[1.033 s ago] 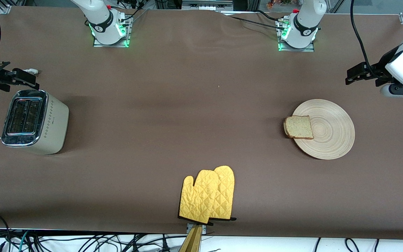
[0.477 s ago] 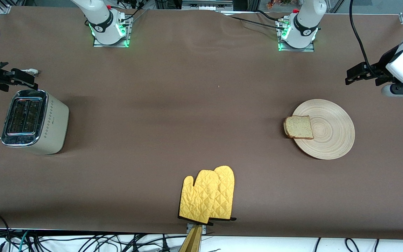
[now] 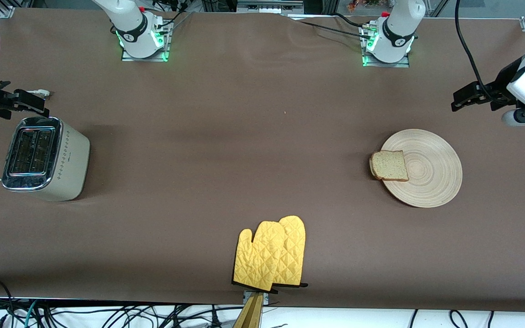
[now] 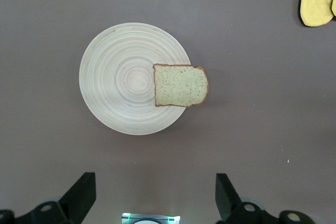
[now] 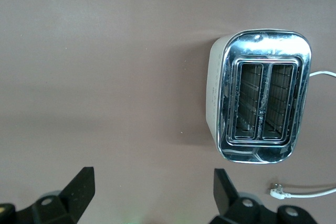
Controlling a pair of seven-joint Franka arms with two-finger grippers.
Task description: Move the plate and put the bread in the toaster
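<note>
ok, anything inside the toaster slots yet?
No. Both slots of the cream-beige chrome-topped toaster show only bare wire guides; their bottoms are too dark to see. The speckled tan bread slice lies on the round light-wood plate.

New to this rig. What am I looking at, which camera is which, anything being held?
Two white robot arms are bolted along one edge of a brown table. The wide picture comes from a high camera facing them; the other two come from cameras on each wrist, looking down.

The left hand hangs open over the large round light-wood plate, where a square speckled bread slice overhangs the rim. The right hand hangs open beside the cream two-slot toaster with chrome top. Yellow quilted oven mitts lie nearest the front camera. Nothing is held.
</note>
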